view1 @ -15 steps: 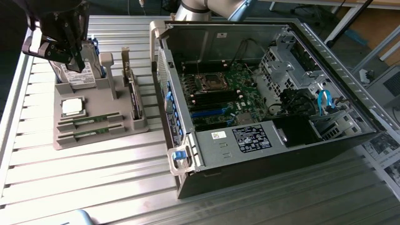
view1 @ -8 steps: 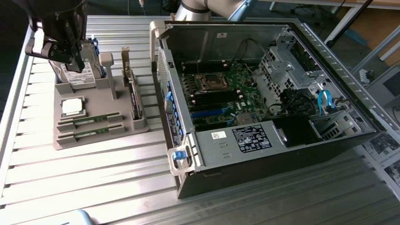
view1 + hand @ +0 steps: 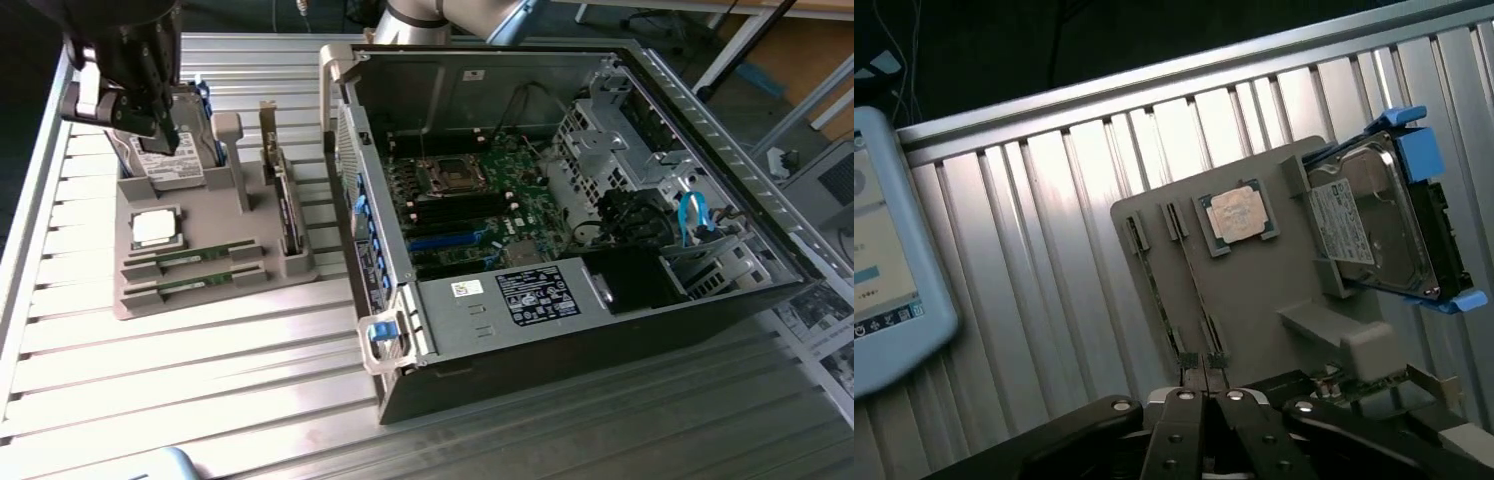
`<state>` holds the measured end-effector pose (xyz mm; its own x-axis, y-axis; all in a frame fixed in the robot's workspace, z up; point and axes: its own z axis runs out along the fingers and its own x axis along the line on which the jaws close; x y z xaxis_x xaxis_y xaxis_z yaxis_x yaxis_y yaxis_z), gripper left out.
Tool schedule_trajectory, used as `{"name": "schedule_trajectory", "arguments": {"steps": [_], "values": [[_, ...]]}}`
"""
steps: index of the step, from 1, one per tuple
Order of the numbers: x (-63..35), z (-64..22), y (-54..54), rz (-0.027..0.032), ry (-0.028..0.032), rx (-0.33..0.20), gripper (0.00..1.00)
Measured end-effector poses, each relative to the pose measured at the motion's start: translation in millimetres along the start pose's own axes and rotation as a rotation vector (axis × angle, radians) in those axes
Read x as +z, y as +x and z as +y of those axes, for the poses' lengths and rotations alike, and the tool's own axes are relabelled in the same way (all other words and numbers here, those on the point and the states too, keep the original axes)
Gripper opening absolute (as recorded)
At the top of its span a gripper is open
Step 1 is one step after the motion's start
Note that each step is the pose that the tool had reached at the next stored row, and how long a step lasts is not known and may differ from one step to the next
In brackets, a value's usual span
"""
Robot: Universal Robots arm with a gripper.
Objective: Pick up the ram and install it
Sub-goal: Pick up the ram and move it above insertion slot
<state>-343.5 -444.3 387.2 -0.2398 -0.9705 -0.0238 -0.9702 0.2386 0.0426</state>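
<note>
Ram (image 3: pixel 194 258) (image 3: pixel 1194 285): green stick, seated on edge in a slot of the grey holder (image 3: pixel 254 275), next to the holder's CPU chip (image 3: pixel 156 227).
Twin stick (image 3: pixel 187 287) (image 3: pixel 1157 295): in the neighbouring slot, farther from the chip.
Gripper (image 3: pixel 158 140) (image 3: pixel 1204 400): fingers pressed together, grasping nothing; hangs above the holder's ram-stick end (over the sticks).
Arm: wrist pointing downward toward the holder.
Computer case (image 3: pixel 561 200): open-sided, beside the holder on the slatted bench (image 3: pixel 200 380).
</note>
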Motion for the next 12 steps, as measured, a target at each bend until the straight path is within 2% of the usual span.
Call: {"name": "schedule_trajectory", "arguments": {"steps": [12], "values": [[0.2, 0.0, 0.0, 0.0047, -0.0026, -0.108, 0.11]]}}
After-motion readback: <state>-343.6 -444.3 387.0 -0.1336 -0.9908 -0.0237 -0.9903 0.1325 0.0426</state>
